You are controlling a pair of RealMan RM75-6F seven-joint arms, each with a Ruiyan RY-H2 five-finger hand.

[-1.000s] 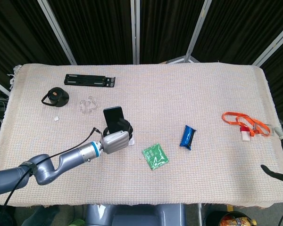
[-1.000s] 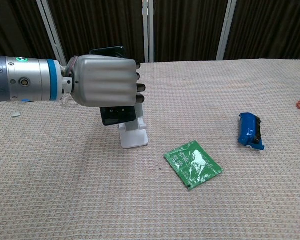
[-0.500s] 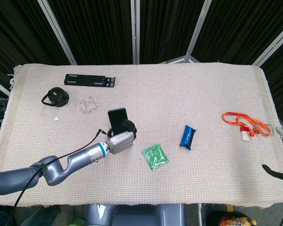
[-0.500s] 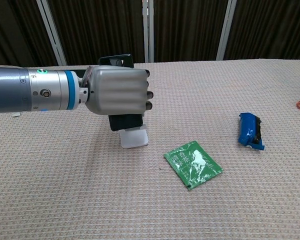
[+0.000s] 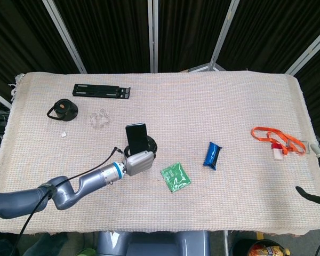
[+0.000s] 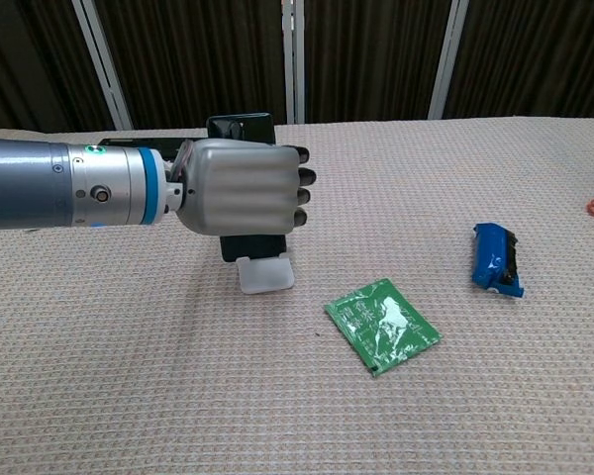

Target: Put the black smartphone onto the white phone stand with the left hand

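My left hand grips the black smartphone, which stands upright with its top edge above the knuckles. In the chest view the phone's lower end sits right at the white phone stand, whose base plate lies on the cloth below the hand. From the head camera the stand is hidden behind the hand. Whether the phone rests on the stand's ledge I cannot tell. Only part of my right hand shows at the right edge of the head view; it is wide open.
A green packet lies just right of the stand, a blue wrapper further right. An orange lanyard sits far right. At the back left are a black bracket, a black cap and clear plastic.
My left hand has carried the phone rightward and set it more upright, bringing its lower end down over the white stand.
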